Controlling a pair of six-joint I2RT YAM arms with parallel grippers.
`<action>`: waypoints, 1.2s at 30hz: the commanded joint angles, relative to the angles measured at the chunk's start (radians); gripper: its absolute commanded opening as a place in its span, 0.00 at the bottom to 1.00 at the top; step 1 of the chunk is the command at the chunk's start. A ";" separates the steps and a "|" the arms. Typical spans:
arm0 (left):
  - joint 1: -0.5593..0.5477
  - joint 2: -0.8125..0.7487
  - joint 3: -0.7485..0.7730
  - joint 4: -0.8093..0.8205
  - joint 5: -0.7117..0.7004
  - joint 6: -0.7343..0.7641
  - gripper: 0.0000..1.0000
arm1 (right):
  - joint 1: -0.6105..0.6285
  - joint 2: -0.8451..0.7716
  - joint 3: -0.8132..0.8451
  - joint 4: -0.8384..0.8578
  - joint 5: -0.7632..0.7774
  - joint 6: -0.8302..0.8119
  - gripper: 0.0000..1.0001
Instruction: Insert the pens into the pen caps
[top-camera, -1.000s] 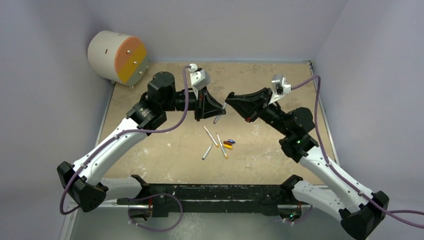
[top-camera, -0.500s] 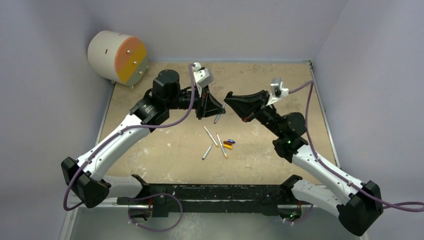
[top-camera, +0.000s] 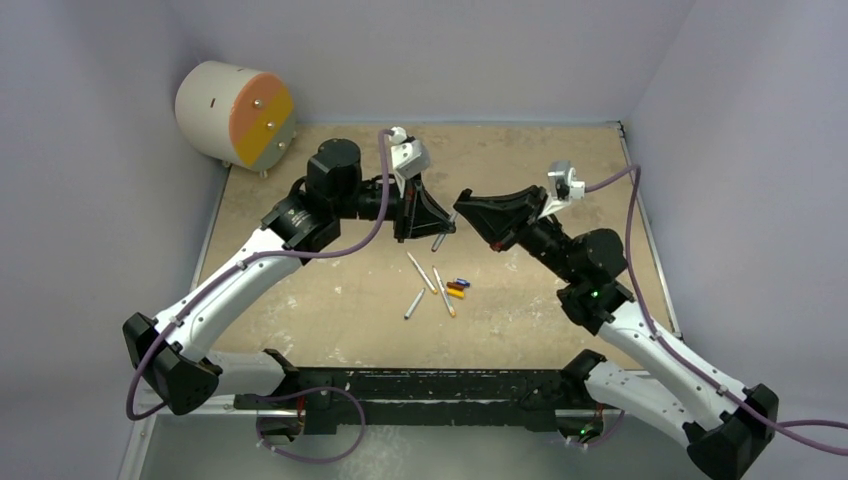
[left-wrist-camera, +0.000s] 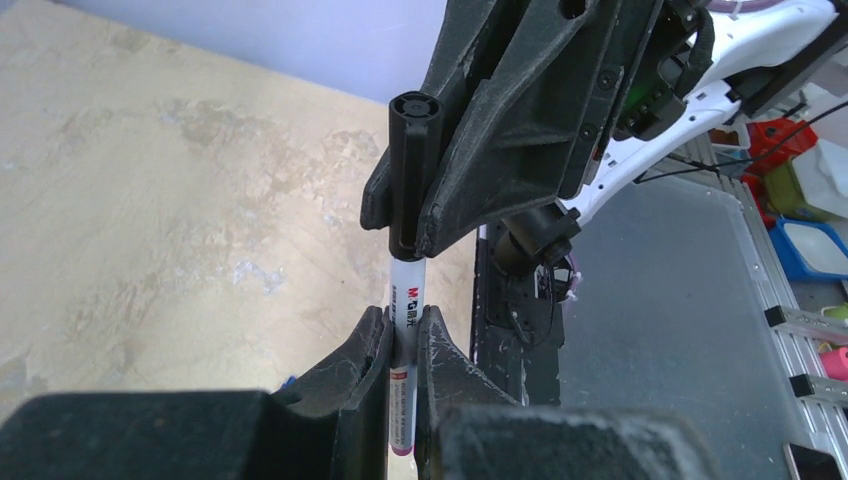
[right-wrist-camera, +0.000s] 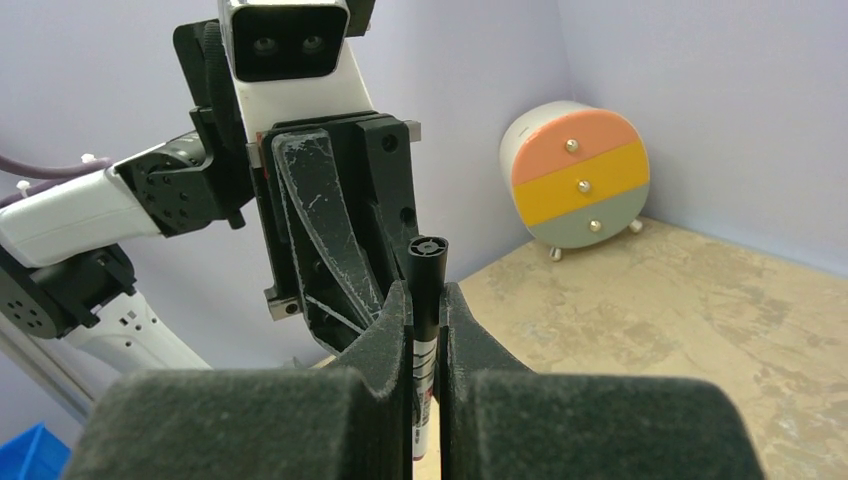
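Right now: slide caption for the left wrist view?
Mid-air capping: left fingers pinch a white pen, its end in the black cap gripped by right fingers.

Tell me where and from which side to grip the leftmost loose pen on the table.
Take the leftmost loose pen at mid-barrel, coming straight down from above with the jaws set across its length. It lies flat on the table, slanted, with bare surface on both sides.
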 joint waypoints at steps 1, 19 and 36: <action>0.002 -0.053 0.084 0.234 0.045 0.012 0.00 | 0.039 -0.021 0.064 -0.295 -0.043 -0.092 0.05; 0.003 -0.090 0.028 0.167 0.100 0.032 0.00 | 0.037 -0.149 0.165 -0.452 0.127 -0.187 0.46; 0.002 -0.077 -0.020 0.213 0.005 -0.065 0.00 | 0.037 -0.101 0.248 -0.255 0.061 -0.204 0.63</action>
